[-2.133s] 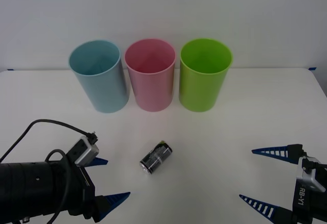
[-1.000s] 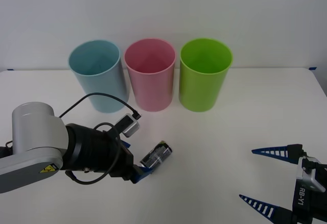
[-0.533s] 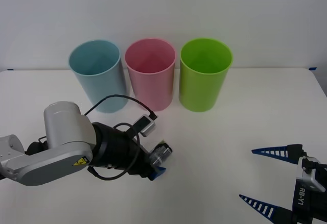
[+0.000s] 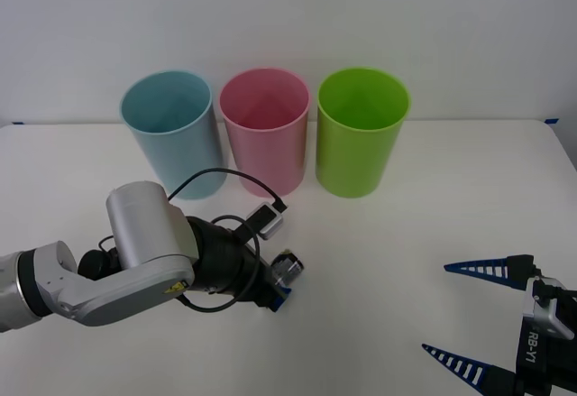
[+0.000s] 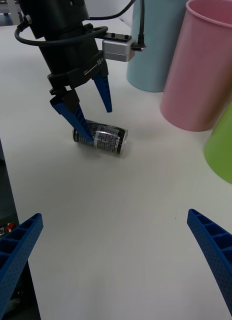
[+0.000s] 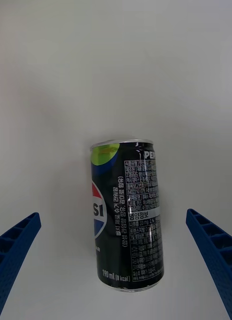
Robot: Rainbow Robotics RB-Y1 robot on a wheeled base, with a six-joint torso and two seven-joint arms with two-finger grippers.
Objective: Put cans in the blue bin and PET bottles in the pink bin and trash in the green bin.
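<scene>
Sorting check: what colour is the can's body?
Black can, clearest in the left wrist view.

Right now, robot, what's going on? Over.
Left gripper open, straddling the can lying on the table. Right gripper open, parked near edge. Nothing in the way.

Left end effector (image 5: 91, 112) astride can (image 5: 100, 138)

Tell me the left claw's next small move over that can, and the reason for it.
Probably lower the fingers further around the can. The left claw is open and straddles the can, which lies on its side on the table with one finger on each side of it, not yet gripped. Once held, it belongs in the blue bin. The right claw waits open at the near right.
</scene>
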